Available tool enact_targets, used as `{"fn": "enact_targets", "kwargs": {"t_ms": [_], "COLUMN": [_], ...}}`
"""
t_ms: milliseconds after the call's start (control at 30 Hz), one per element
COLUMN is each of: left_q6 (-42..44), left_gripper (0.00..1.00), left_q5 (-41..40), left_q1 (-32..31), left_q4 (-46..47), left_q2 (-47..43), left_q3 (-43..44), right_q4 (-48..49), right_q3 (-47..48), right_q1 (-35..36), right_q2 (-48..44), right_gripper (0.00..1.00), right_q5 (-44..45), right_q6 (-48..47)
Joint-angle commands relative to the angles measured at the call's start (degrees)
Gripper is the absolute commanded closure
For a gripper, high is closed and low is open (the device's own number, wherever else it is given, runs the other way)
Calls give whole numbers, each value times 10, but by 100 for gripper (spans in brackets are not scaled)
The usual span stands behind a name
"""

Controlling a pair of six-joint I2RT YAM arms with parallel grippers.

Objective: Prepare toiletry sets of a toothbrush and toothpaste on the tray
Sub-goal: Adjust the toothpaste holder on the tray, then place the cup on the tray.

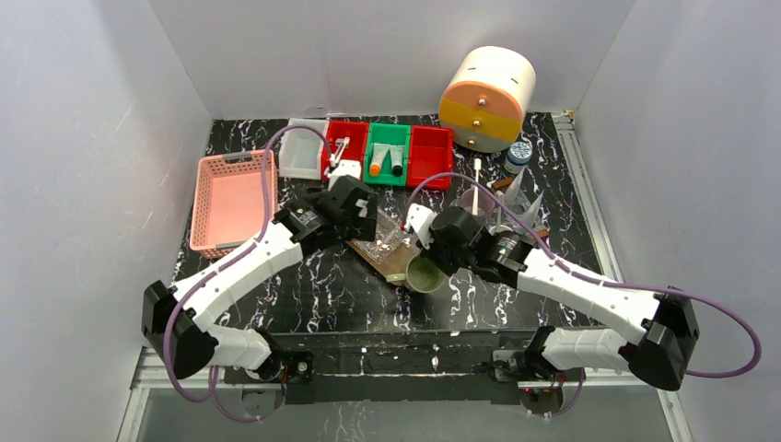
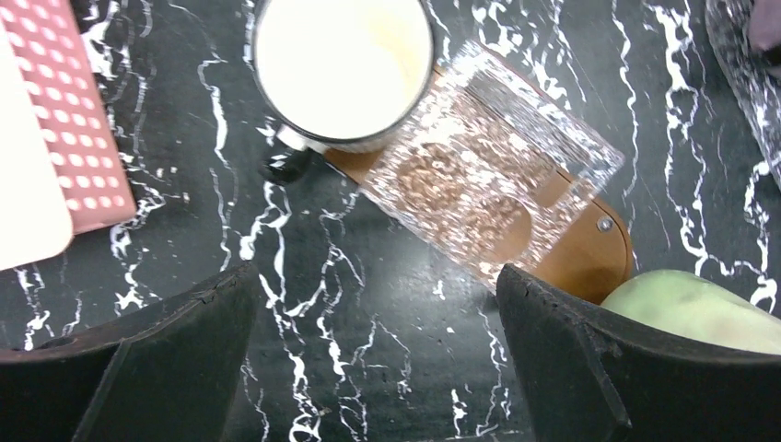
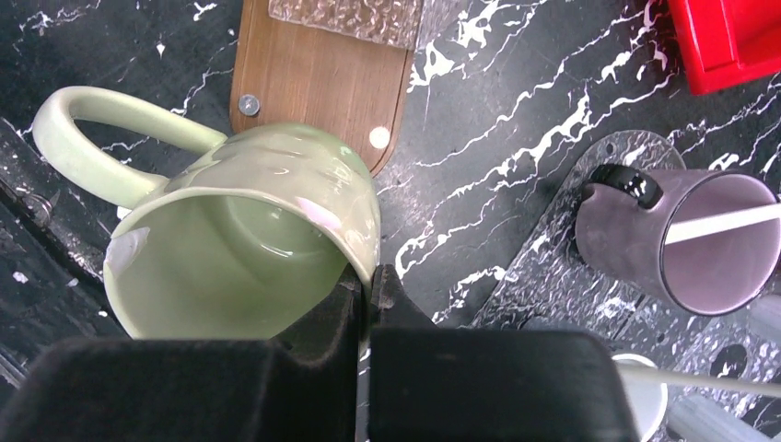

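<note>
My right gripper (image 3: 368, 276) is shut on the rim of a pale green mug (image 3: 239, 230), which is tilted at the near end of the wooden tray (image 3: 318, 83). In the top view the mug (image 1: 425, 273) sits by the tray (image 1: 394, 265). My left gripper (image 2: 373, 304) is open and empty over bare table beside the tray (image 2: 589, 253). A slim white toothbrush (image 3: 718, 224) stands in a purple mug (image 3: 645, 239). Two white tubes, one orange-capped (image 1: 376, 167) and one dark-capped (image 1: 397, 167), lie in the green bin (image 1: 389, 138).
A clear textured plate (image 2: 488, 175) lies on the tray. A white mug (image 2: 341, 69) stands by its far end. A pink basket (image 1: 230, 198) is at the left. White and red bins (image 1: 430, 152) line the back, with a cream-orange cylinder (image 1: 488, 97).
</note>
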Motion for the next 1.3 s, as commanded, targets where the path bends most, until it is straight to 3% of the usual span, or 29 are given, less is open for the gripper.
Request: {"fn": "enact_targets", "kwargs": {"t_ms": [0, 267, 533, 1033, 1267], "left_q6": [33, 97, 111, 123, 122], "left_gripper": [2, 2, 2, 2, 2], "left_q5": [15, -13, -60, -93, -94], "left_q1": [57, 127, 173, 179, 180], "left_q4": [0, 20, 69, 96, 97], "left_q2": [-38, -74, -108, -171, -173], "left_q3": [-5, -26, -92, -134, -136], "right_q4": [44, -6, -57, -61, -43], "right_q3": [65, 137, 207, 231, 231], "right_q1": [-35, -78, -85, -86, -85], "right_q2": [24, 91, 174, 242, 249], "right_gripper": [99, 99, 99, 99, 91], "right_q5": [-67, -166, -186, -179, -185], "right_q6": [-43, -132, -193, -232, -230]}}
